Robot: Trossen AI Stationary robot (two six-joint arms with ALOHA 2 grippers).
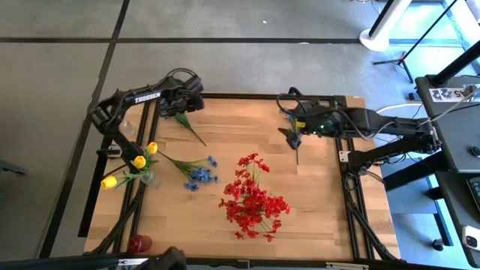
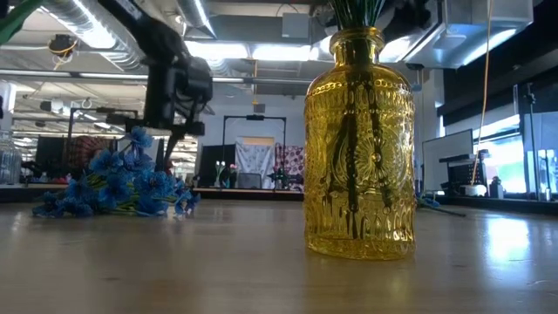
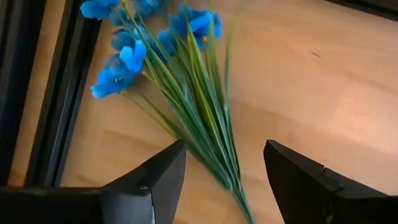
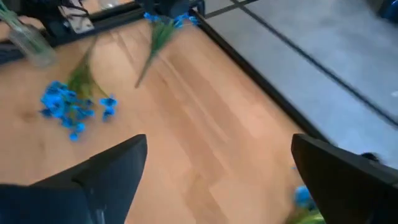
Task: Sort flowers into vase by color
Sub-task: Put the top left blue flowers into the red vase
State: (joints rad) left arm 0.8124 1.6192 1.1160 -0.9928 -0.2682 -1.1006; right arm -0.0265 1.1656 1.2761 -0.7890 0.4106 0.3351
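Observation:
A blue flower sprig (image 3: 186, 81) lies flat on the table's far left corner (image 1: 189, 126). My left gripper (image 3: 224, 180) stands open above it, pointing down, one finger on each side of its green stems, apart from them. My right gripper (image 4: 217, 180) is open and raised over the table's far right part (image 1: 292, 139). A thin stem (image 1: 298, 154) shows just below it. More blue flowers (image 1: 201, 176) lie left of the middle. Red flowers (image 1: 253, 199) spread over the middle. Yellow flowers (image 1: 139, 161) stand at the left edge. My right gripper has a blue bloom with green (image 4: 301, 198) showing beside one open finger (image 4: 336, 180). I cannot tell whether the finger touches it.
A yellow glass vase (image 2: 359, 139) holds green stems close to the low camera. A clear vase (image 4: 28, 37) stands at the far left, a red vase (image 1: 139, 244) at the near left edge. A black frame (image 1: 352, 195) borders the table. Bare wood lies right of the red flowers.

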